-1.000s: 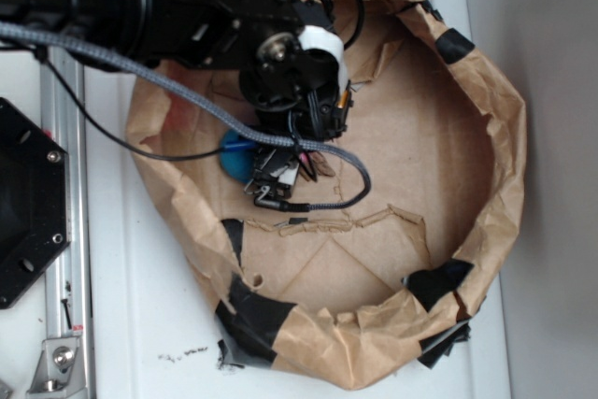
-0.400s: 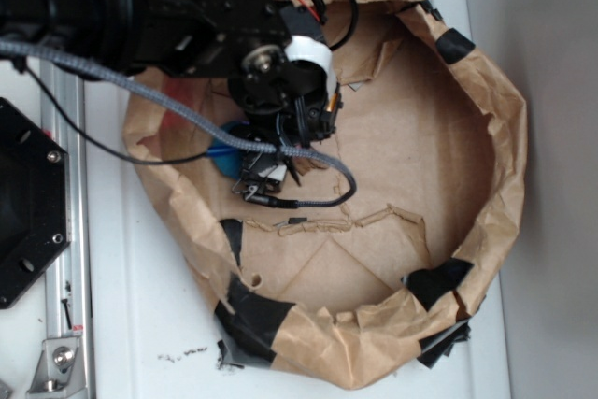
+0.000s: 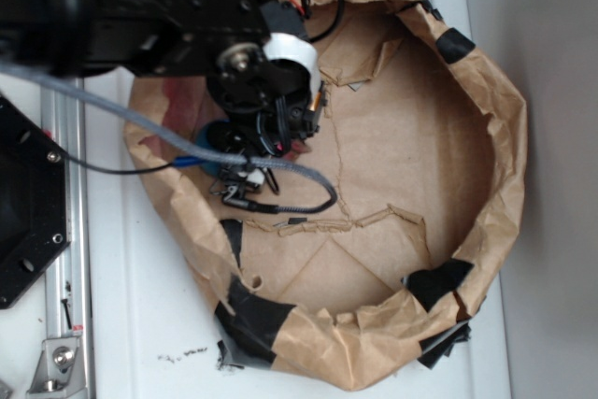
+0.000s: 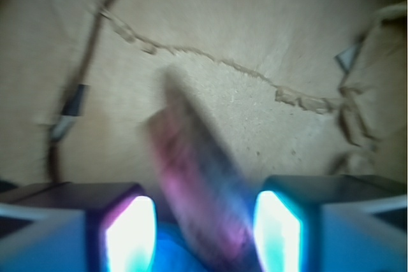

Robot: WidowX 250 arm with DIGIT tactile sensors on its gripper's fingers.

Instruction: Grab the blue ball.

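The blue ball lies inside the brown paper ring, near its left wall, and is mostly hidden under the arm. My gripper hangs right over it. In the wrist view the ball shows as a blue patch at the bottom edge between my two fingers, which stand apart; the gripper is open. A blurred flat brown-pink scrap stands slanted in the gap between the fingers, in front of the ball.
The crumpled paper ring, patched with black tape, encloses a cardboard floor with torn seams. A metal rail and a black plate lie left of it. Cables drape over the gripper.
The arm has shifted left and a little up across the ring. The gripper now covers more of the blue ball than a second ago.
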